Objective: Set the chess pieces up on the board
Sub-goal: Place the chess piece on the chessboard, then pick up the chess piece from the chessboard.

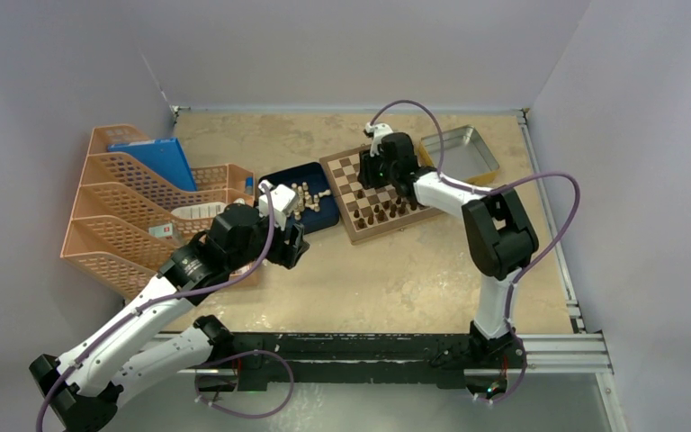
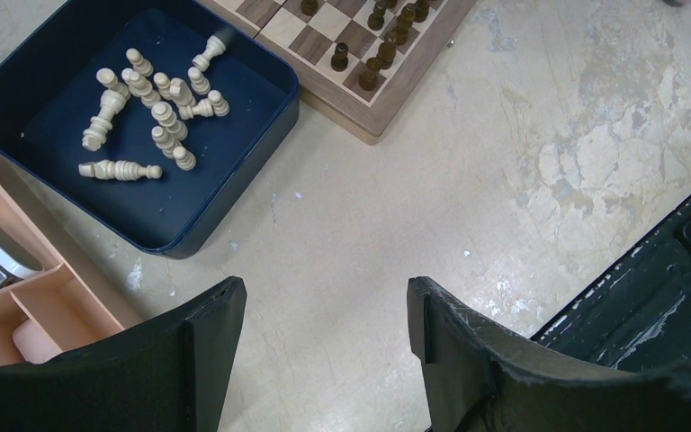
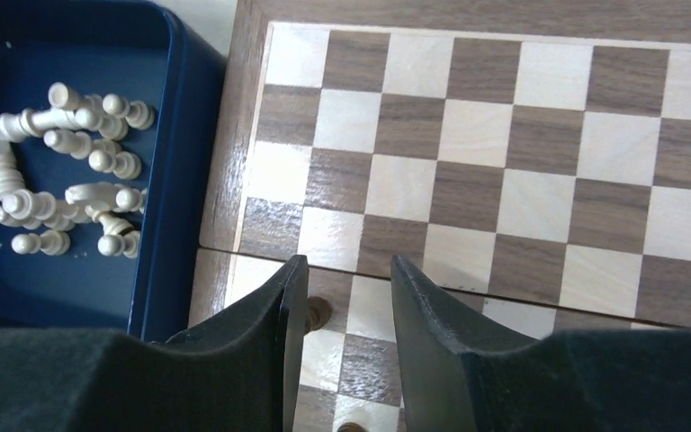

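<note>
Dark brown chess pieces [image 1: 383,214] stand along the 6 o'clock edge of the chessboard [image 1: 349,174], above which the right pincer [image 3: 346,270] hangs slightly open and empty, while the left pincer [image 2: 324,288], wide open, hovers over the tabletop [image 2: 396,207] at 5 o'clock from the blue tray [image 2: 18,90].

Top view: the light is even and diffuse, coming from overhead, and the enclosure walls read pale grey-lilac. Shadows on the bench [image 1: 396,270] under both arms are soft and short. The metal tin [image 1: 461,151] shows a mild sheen with no hard glare.

Left wrist view: the bench and the blue tray [image 2: 225,220] are sharp. The left gripper [image 2: 326,301] is dark, with little detail in its black surfaces.

Right wrist view: bright overall. The pale squares of the board [image 3: 504,117] are nearly washed out, with a glossy sheen on the squares beside the tray. The right gripper [image 3: 349,270] is soft and out of focus.
</note>
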`<state>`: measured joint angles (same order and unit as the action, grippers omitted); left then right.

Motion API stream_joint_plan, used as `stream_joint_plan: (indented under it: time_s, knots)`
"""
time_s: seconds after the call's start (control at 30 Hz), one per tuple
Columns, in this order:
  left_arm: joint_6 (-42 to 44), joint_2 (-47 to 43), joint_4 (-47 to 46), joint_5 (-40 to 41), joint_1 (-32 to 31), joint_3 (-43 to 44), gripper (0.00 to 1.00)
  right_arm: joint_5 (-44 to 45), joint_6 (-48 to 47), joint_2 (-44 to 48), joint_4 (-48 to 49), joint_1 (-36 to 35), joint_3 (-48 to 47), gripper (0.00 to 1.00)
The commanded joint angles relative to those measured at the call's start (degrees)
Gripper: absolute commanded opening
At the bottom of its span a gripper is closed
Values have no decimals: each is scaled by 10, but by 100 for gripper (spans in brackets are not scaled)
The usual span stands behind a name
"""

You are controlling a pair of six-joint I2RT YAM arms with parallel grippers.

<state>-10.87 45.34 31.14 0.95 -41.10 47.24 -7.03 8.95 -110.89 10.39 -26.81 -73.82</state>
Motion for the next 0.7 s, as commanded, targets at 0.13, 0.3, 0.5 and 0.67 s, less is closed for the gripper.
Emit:
stream_joint_plan:
  time_s: [0.13,0.3,0.5,0.67]
  knots:
    - [2,-8,-9,9,2,10,66,116,-37,25,-61,-55,-47,41]
    - [2,-10,-10,10,2,8,66,161,-39,14,-89,-69,-64,38]
    - [2,-10,-10,7,2,9,66,170,-41,7,-103,-75,-73,37]
    - [2,-10,-11,6,2,9,66,169,-50,-11,-134,-83,-88,38]
